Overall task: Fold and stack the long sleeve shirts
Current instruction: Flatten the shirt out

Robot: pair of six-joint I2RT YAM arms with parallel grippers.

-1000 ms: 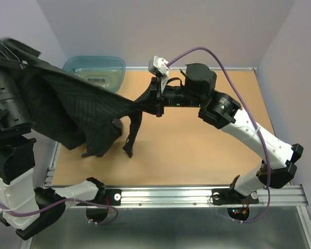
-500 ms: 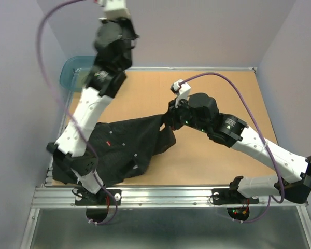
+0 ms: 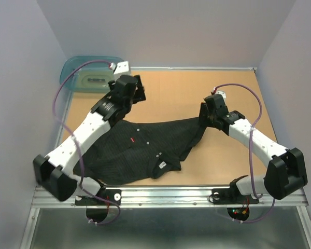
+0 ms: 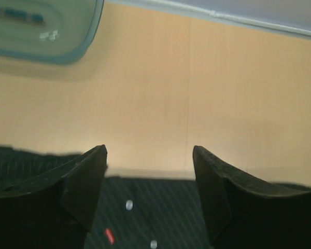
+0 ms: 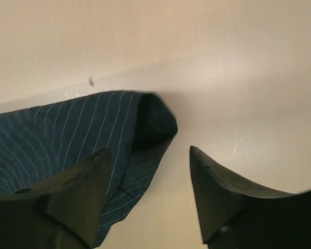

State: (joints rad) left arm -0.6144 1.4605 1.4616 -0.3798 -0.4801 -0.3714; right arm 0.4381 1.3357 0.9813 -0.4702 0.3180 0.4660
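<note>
The long sleeve shirt (image 3: 140,150), dark with thin pinstripes, lies spread on the table with its buttons and small red tag (image 3: 131,140) facing up. My left gripper (image 3: 130,101) hangs over the shirt's far edge (image 4: 160,212), open, with nothing between its fingers (image 4: 83,176). The red tag (image 4: 109,236) and two pale buttons show just below it. My right gripper (image 3: 203,116) is at the shirt's right corner, also open. In the right wrist view (image 5: 150,150) that folded corner (image 5: 67,135) lies flat by the left finger, not gripped.
A translucent teal tub (image 3: 88,75) stands at the far left corner, also seen in the left wrist view (image 4: 41,26). The tan table (image 3: 233,88) is walled at the back and sides, and a metal rail (image 3: 171,194) runs along its near edge.
The shirt, held up between both grippers a second ago, has come down and now lies spread on the table. Both grippers have opened and let go of it.
</note>
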